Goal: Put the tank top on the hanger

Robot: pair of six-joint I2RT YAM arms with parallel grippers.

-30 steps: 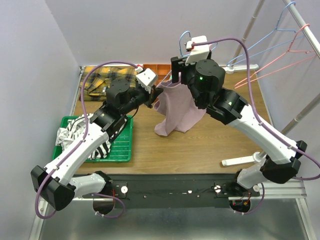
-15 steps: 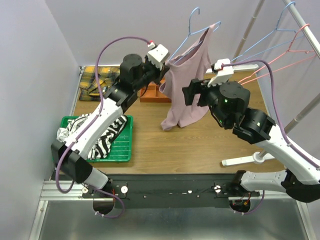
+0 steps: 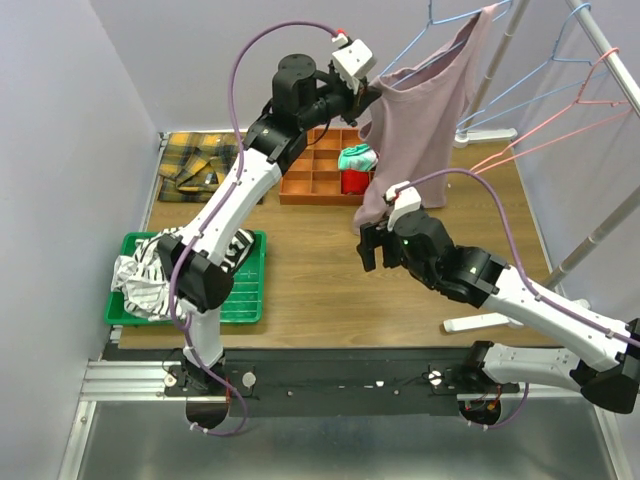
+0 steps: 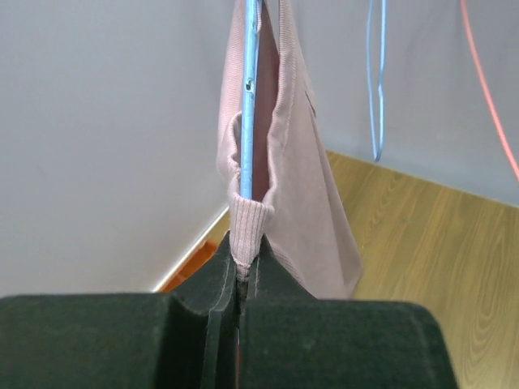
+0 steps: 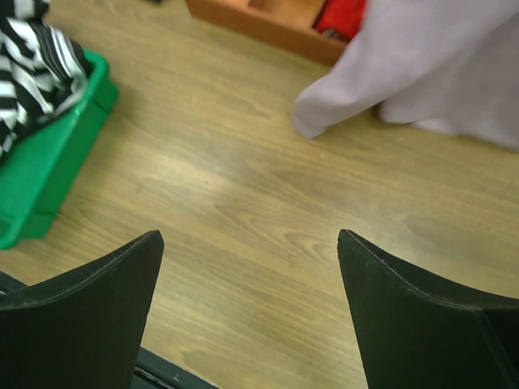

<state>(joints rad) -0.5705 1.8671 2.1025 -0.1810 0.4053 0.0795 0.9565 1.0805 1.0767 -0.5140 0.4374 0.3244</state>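
Observation:
The mauve-pink tank top (image 3: 425,105) hangs in the air on a light-blue wire hanger (image 3: 440,20), high at the back right. My left gripper (image 3: 366,93) is shut on the top's left shoulder edge, where the hanger's end sits inside the fabric. In the left wrist view the blue hanger wire (image 4: 249,97) runs up from my left gripper (image 4: 241,271) with the tank top (image 4: 304,203) draped over it. My right gripper (image 3: 370,245) is open and empty, low over the table. In the right wrist view my right gripper (image 5: 247,267) is over bare wood, and the tank top's hem (image 5: 405,73) hangs beyond it.
An orange compartment box (image 3: 310,170) stands at the back with a green and red item (image 3: 356,165) in it. A yellow plaid cloth (image 3: 200,165) lies at the back left. A green tray (image 3: 250,300) holds a striped garment (image 3: 150,270). A rack (image 3: 600,60) with blue and pink hangers stands at the right.
My left arm has lifted the tank top and hanger up and to the right, toward the rack. My right gripper has let go of them and dropped low over the table.

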